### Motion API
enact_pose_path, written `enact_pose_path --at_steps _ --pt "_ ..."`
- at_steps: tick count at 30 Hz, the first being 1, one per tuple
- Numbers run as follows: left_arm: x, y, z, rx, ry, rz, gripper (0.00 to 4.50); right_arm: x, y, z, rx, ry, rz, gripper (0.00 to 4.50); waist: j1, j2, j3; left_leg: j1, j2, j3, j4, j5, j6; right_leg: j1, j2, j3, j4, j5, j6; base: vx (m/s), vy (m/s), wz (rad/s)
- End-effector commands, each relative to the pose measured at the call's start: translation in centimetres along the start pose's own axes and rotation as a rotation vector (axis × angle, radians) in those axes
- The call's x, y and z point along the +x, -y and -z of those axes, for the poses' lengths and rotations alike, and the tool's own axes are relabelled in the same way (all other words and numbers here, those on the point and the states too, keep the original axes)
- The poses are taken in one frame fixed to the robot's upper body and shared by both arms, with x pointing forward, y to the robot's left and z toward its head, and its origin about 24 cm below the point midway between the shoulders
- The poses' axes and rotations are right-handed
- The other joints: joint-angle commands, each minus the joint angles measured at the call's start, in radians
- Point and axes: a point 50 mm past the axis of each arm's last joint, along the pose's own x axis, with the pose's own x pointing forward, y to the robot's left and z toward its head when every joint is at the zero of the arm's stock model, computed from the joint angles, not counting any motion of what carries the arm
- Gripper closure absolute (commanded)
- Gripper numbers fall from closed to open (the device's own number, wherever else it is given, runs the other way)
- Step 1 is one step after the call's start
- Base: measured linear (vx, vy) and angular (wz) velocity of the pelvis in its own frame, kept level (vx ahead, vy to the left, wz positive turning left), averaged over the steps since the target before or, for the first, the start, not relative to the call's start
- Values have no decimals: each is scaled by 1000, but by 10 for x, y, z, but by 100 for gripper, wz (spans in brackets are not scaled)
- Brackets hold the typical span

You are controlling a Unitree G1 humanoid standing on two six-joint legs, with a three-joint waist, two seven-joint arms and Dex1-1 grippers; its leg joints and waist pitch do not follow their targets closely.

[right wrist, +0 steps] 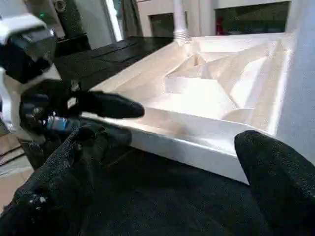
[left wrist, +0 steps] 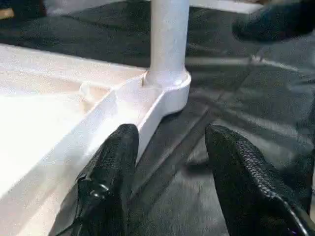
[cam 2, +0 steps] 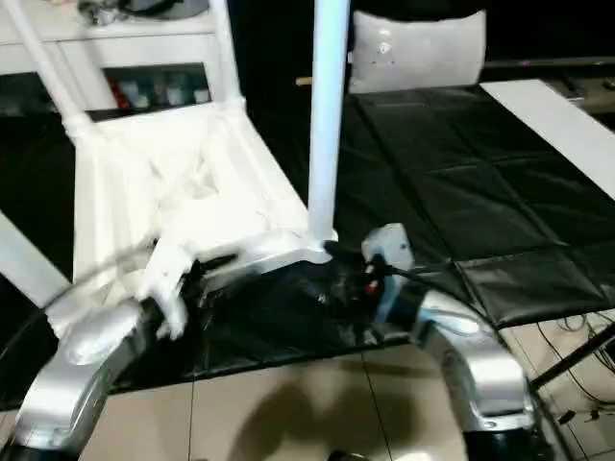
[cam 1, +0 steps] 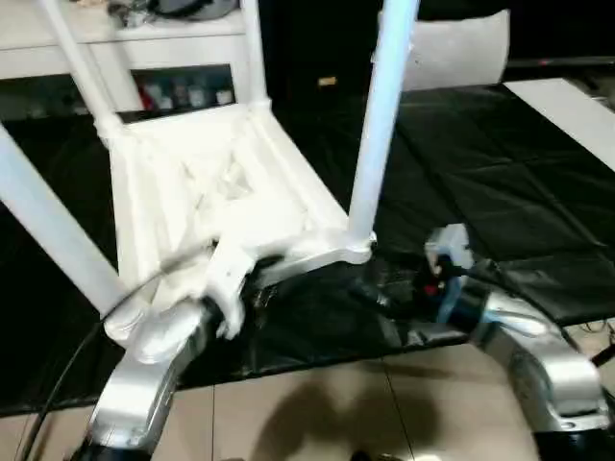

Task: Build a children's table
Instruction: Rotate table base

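Observation:
The children's table [cam 1: 221, 182] lies upside down on the black mat, its ribbed underside facing up. Its white legs stand up from the corner sockets: one at the near right corner [cam 1: 384, 115], one leaning at the near left [cam 1: 48, 221], and two at the back. My left gripper [cam 1: 261, 269] is at the table's near edge and open. In the left wrist view [left wrist: 170, 162] one finger lies against the rim below the near right leg socket [left wrist: 167, 83], with only mat between the fingers. My right gripper [cam 1: 377, 288] sits low beside that corner, wide open, holding nothing [right wrist: 172, 162].
A white cabinet [cam 1: 183, 91] with glass doors stands behind the table. The black mat [cam 1: 480, 182] stretches to the right, with a white panel [cam 1: 567, 106] on its far right and a white cushion-like thing [cam 1: 461, 48] at the back. Beige floor tiles [cam 1: 336, 403] lie in front.

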Motion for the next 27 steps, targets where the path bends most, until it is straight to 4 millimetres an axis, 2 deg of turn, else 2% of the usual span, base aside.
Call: enact_pose_path --at_steps 1,2,3,4,5,6,8,10,11,12,13,14,16,17,18,19,20,22,23,24,25,27 --pt "-5 -2 -4 15 9 -20 176 6 1 -5 -16 23 1 0 -10 1 -36 -9 -9 8 -63 -261 85 57 -41 27 -120 -603 113 0 0 0" --pt "-12 -4 2 10 -21 -39 174 16 1 -8 -18 50 8 0 -11 3 -36 -1 -9 8 -61 -274 84 53 -40 26 -125 -611 117 0 0 0" --pt "-14 -5 4 9 -28 -42 160 18 1 -8 -18 55 8 0 -19 6 -36 -5 -3 1 -67 -295 80 60 -43 23 -122 -599 109 0 0 0" --pt "-18 -7 9 6 -50 -50 145 24 0 -10 -16 71 9 0 -31 9 -35 -10 3 -5 -72 -323 80 67 -42 21 -120 -591 116 0 0 0" --pt "-25 -12 17 -8 -77 -63 134 32 2 -12 -23 83 19 0 -37 10 -36 -8 5 -9 -73 -336 80 68 -45 24 -119 -578 116 0 0 0" --pt "-25 -12 17 -8 -77 -63 131 32 2 -12 -23 83 19 0 -41 12 -33 -9 5 -9 -75 -343 79 66 -45 25 -120 -581 113 0 0 0" --pt "-35 -23 30 -45 -114 -78 114 43 8 -17 -22 110 59 0 -55 13 -29 0 -5 -9 -70 -373 75 59 -47 22 -126 -618 112 0 0 0" --pt "-42 -27 38 -66 -139 -60 91 50 15 -22 -9 137 99 0 -62 13 -29 -5 -4 -12 -71 -372 72 66 -51 21 -124 -619 113 0 0 0" --pt "-43 -27 38 -67 -143 -57 87 50 16 -22 -7 141 102 0 -62 18 -29 0 3 -15 -77 -375 72 64 -56 30 -120 -598 93 0 0 0" --pt "-47 -29 47 -85 -171 -27 87 53 23 -26 0 158 135 0 -59 20 -26 0 3 -16 -78 -378 71 63 -59 32 -119 -599 87 0 0 0" --pt "-48 -30 57 -111 -202 5 76 55 31 -28 0 170 176 0 -62 19 -29 1 1 -16 -78 -377 68 63 -60 35 -117 -592 77 0 0 0" --pt "-48 -31 62 -120 -215 18 62 55 35 -30 2 176 192 0 -64 20 -29 -4 -1 -15 -79 -363 69 66 -59 38 -111 -578 72 0 0 0" --pt "-48 -31 64 -126 -222 28 46 55 39 -31 2 182 207 0 -63 21 -31 -4 -3 -15 -77 -337 69 66 -62 41 -108 -559 65 0 0 0" --pt "-49 -31 67 -137 -230 43 43 55 45 -33 -2 193 242 0 -57 20 -33 -3 4 -15 -81 -311 70 66 -67 48 -103 -531 39 0 0 0" --pt "-49 -31 67 -139 -231 49 36 55 48 -34 -2 197 254 0 -54 20 -32 -4 3 -14 -81 -306 72 64 -66 50 -100 -525 28 0 0 0" --pt "-52 -32 69 -154 -243 86 24 50 64 -38 -2 216 360 0 -53 18 -32 -5 4 -14 -82 -297 71 66 -66 52 -97 -515 20 0 0 0" --pt "-53 -32 69 -158 -246 99 12 48 70 -40 -2 222 395 0 -46 14 -33 -6 6 -13 -85 -274 70 65 -67 61 -87 -496 -4 0 0 0" --pt "-53 -32 69 -162 -249 116 5 43 81 -43 -7 224 459 0 -44 15 -32 -4 5 -9 -84 -258 72 61 -68 66 -84 -484 -20 0 0 0" --pt "-52 -33 68 -164 -245 117 2 40 86 -44 -14 221 492 0 -36 15 -34 -4 6 -6 -82 -225 75 62 -66 71 -76 -455 -37 0 0 0" --pt "-52 -32 68 -165 -240 118 2 39 88 -44 -15 221 502 0 -33 14 -32 -4 6 -3 -83 -224 78 59 -66 73 -76 -458 -39 0 0 0" --pt "-54 -30 66 -171 -217 123 2 34 97 -46 -21 221 553 0 -32 10 -30 -10 6 -4 -84 -236 76 63 -69 72 -72 -483 -41 0 0 0" --pt "-56 -28 65 -187 -197 137 2 28 107 -49 -28 224 618 0 -31 6 -25 -6 1 0 -82 -268 71 59 -66 68 -85 -556 -15 0 0 0"
